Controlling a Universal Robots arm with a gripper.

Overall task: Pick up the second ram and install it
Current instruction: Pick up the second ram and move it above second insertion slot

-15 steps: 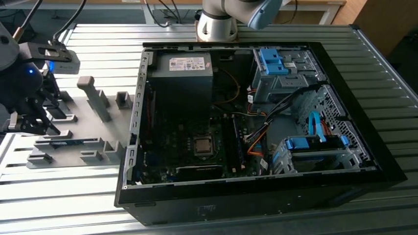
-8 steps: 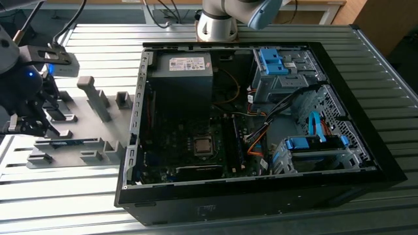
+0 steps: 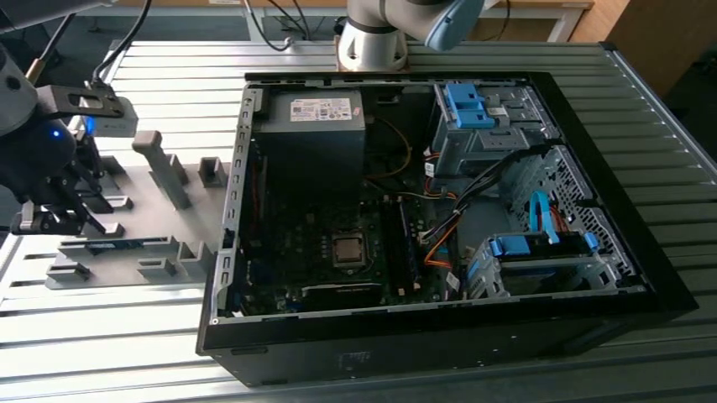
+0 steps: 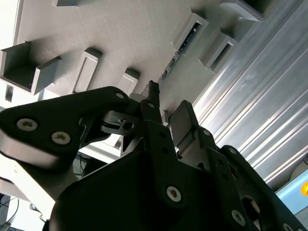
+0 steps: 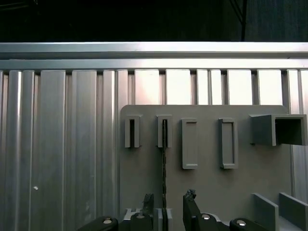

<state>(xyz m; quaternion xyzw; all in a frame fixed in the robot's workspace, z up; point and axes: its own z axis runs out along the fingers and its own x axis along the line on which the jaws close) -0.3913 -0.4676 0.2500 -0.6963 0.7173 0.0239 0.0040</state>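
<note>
As gripper (image 5: 168, 201) hangs parted, second ram (image 5: 164, 163) between.

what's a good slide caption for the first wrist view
Open tool lined up over the second ram, held on edge in the grey fixture plate

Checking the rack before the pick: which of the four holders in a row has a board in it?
The narrow holder next to the two wider ones: a thin memory board runs from it toward the gripper. The others look empty.
</note>
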